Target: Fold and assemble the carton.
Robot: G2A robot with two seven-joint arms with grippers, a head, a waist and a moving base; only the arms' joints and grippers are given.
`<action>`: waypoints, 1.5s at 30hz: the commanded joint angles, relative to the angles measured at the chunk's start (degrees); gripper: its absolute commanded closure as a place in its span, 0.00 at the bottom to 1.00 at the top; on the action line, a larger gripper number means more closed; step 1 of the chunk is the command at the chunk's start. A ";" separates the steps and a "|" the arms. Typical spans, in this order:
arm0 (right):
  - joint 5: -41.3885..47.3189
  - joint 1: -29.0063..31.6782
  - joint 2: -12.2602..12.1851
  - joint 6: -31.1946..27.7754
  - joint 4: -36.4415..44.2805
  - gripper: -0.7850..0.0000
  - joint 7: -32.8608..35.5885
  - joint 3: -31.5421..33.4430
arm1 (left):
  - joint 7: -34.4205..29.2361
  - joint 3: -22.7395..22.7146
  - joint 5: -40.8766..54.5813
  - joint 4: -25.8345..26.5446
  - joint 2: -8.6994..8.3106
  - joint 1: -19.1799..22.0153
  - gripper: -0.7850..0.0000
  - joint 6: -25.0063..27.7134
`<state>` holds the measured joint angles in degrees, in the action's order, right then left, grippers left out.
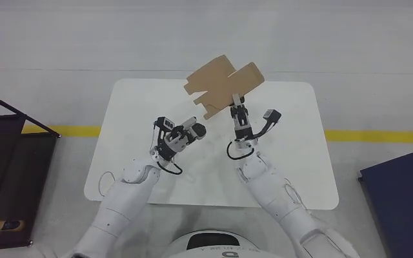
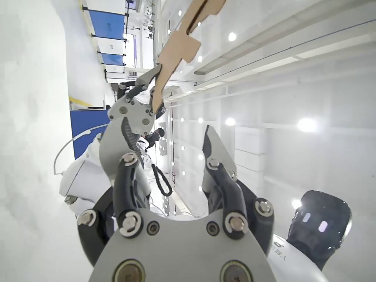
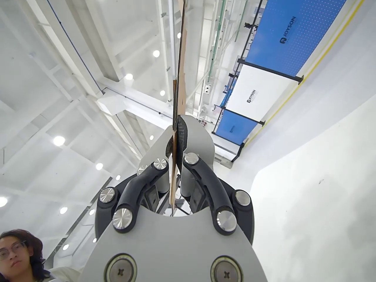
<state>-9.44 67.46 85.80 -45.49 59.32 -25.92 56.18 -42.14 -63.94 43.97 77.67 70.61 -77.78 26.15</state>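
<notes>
A flat brown cardboard carton (image 1: 222, 84) hangs in the air above the far part of the white table (image 1: 129, 129). My right gripper (image 1: 237, 102) is shut on its near edge and holds it up. In the right wrist view the carton (image 3: 179, 60) is edge-on, a thin sheet pinched between the pads of the right gripper (image 3: 177, 130). My left gripper (image 1: 195, 126) stands open to the left of the carton, apart from it, with nothing in it. In the left wrist view the carton (image 2: 179, 48) rises from the right gripper (image 2: 155, 89), beyond my left gripper (image 2: 167, 136) and its spread fingers.
A yellow floor line (image 1: 368, 136) runs under the table and shows on both sides. A dark frame (image 1: 19, 155) stands to the left of the table and a blue panel (image 1: 390, 200) at the right edge.
</notes>
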 commanded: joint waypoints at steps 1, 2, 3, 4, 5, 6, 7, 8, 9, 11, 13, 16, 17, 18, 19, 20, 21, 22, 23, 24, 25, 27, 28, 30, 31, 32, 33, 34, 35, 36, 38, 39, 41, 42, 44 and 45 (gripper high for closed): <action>-3.14 -0.09 0.18 0.49 -0.13 1.00 -1.30 -0.08 | 1.71 1.06 -1.29 -0.87 0.48 1.70 0.58 1.67; -4.49 0.02 0.28 0.75 -0.04 1.00 -1.87 -0.16 | 2.39 1.53 -1.45 -1.09 0.74 2.41 0.58 2.33; -5.83 0.11 0.35 1.08 0.07 1.00 -2.34 -0.18 | 2.98 1.89 -2.15 -1.44 0.93 3.08 0.58 3.01; -6.98 0.24 0.42 1.36 0.25 1.00 -2.79 -0.16 | 3.68 2.19 -2.69 -1.76 1.11 3.62 0.58 3.56; -7.82 0.45 0.48 1.52 0.48 1.00 -3.16 -0.14 | 4.29 2.37 -3.10 -1.99 1.26 3.98 0.58 4.08; -8.48 0.66 0.53 1.62 0.75 1.00 -3.38 -0.09 | 5.00 2.46 -3.53 -2.28 1.38 4.28 0.58 4.49; -8.98 0.89 0.56 1.66 1.03 1.00 -3.50 0.00 | 5.73 2.48 -4.29 -2.62 1.47 4.51 0.58 4.86; -9.39 1.13 0.58 1.63 1.36 1.00 -3.51 0.11 | 6.33 2.55 -4.95 -2.81 1.55 4.68 0.58 5.11; -9.65 1.41 0.60 1.60 1.68 1.00 -3.39 0.20 | 6.91 2.59 -5.51 -3.01 1.63 4.81 0.58 5.32; -10.19 1.96 0.59 1.61 2.44 1.00 -2.90 0.43 | 7.85 2.70 -6.74 -3.33 1.76 5.06 0.58 5.28; -10.23 2.57 0.57 1.55 3.34 1.00 -2.67 0.88 | 8.23 2.91 -7.53 -3.36 1.87 5.15 0.59 4.90; -10.43 3.40 0.45 1.87 4.59 1.00 -3.01 2.13 | 8.63 2.90 -10.24 -3.69 1.85 4.96 0.56 4.84; -10.70 3.66 0.41 1.98 4.94 1.00 -2.96 2.47 | 9.10 2.82 -10.78 -3.75 1.86 4.76 0.56 5.04; -11.08 3.93 0.37 2.11 5.29 1.00 -2.80 2.73 | 9.54 2.71 -11.03 -3.69 1.88 4.57 0.56 5.37; -11.65 4.26 0.33 2.29 5.58 1.00 -2.54 2.88 | 9.98 2.58 -11.06 -3.62 1.92 4.39 0.57 5.66; -12.38 4.60 0.29 2.63 5.84 1.00 -2.16 2.94 | 10.21 2.45 -11.05 -3.45 1.95 4.28 0.58 6.02; -13.09 4.92 0.27 2.98 6.06 1.00 -1.78 2.94 | 10.32 2.31 -11.21 -3.24 1.98 4.26 0.58 6.49; -13.77 5.19 0.26 3.38 6.24 1.00 -1.51 2.96 | 10.38 2.25 -10.98 -3.03 2.03 4.18 0.58 6.76; -14.24 5.44 0.26 3.63 6.43 1.00 -1.38 2.99 | 10.28 2.23 -10.84 -2.89 2.07 4.17 0.57 6.72; -14.40 5.67 0.28 3.71 6.61 1.00 -1.30 3.02 | 10.16 2.21 -10.90 -2.78 2.09 4.23 0.57 6.55; -14.44 5.85 0.30 3.74 6.75 1.00 -1.17 3.07 | 10.12 2.16 -11.11 -2.68 2.11 4.30 0.56 6.51; -14.33 6.14 0.34 3.66 6.99 1.00 -0.85 3.22 | 10.40 2.10 -11.50 -2.64 2.17 4.32 0.60 6.23; -14.24 6.28 0.35 3.63 7.11 1.00 -0.74 3.33 | 10.67 2.11 -11.92 -2.62 2.20 4.30 0.64 6.05; -14.19 6.51 0.36 3.55 7.38 1.00 -0.36 3.53 | 11.10 2.23 -12.74 -2.62 2.26 4.22 0.71 5.56; -13.98 6.65 0.38 3.46 7.53 1.00 -0.13 3.61 | 11.37 2.21 -13.10 -2.60 2.29 4.19 0.76 5.41; -13.59 6.80 0.39 3.31 7.67 1.00 0.25 3.66 | 11.49 2.23 -13.34 -2.49 2.32 4.15 0.84 5.30; -13.31 6.90 0.40 3.24 7.79 1.00 0.63 3.76 | 11.58 2.19 -13.49 -2.41 2.34 4.12 0.95 5.25; -13.16 7.00 0.39 3.23 7.89 1.00 0.98 3.88 | 11.67 2.14 -13.70 -2.39 2.36 4.08 1.00 5.17; -12.78 7.15 0.40 3.07 8.04 1.00 1.33 3.95 | 11.75 2.10 -13.89 -2.32 2.37 4.04 1.00 5.11; -12.38 7.30 0.40 2.96 8.19 1.00 1.68 4.04 | 11.81 2.06 -13.97 -2.21 2.39 3.97 1.00 5.06; -11.83 7.55 0.39 2.73 8.53 1.00 2.49 4.23 | 11.77 1.92 -14.33 -2.03 2.40 3.89 1.00 4.96; -11.71 7.66 0.37 2.75 8.69 1.00 2.86 4.37 | 11.75 1.84 -14.45 -1.90 2.41 3.85 1.00 4.87; -11.71 7.93 0.35 2.77 9.09 0.86 3.54 4.55 | 11.43 1.65 -14.53 -1.54 2.40 3.81 1.00 4.68; -11.57 8.08 0.34 2.72 9.33 0.60 3.86 4.61 | 11.17 1.51 -14.49 -1.37 2.39 3.80 1.00 4.54; -10.91 8.40 0.35 2.49 9.82 0.37 4.40 4.78 | 10.25 1.18 -13.25 -0.88 2.36 3.63 1.00 4.04; -10.68 8.53 0.33 2.39 10.05 0.26 4.68 4.91 | 9.46 0.93 -11.94 -0.64 2.33 3.48 1.00 3.47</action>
<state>-20.35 75.88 86.14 -43.02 69.19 -21.47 60.97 -31.97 -62.79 30.78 76.82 72.97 -74.16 30.12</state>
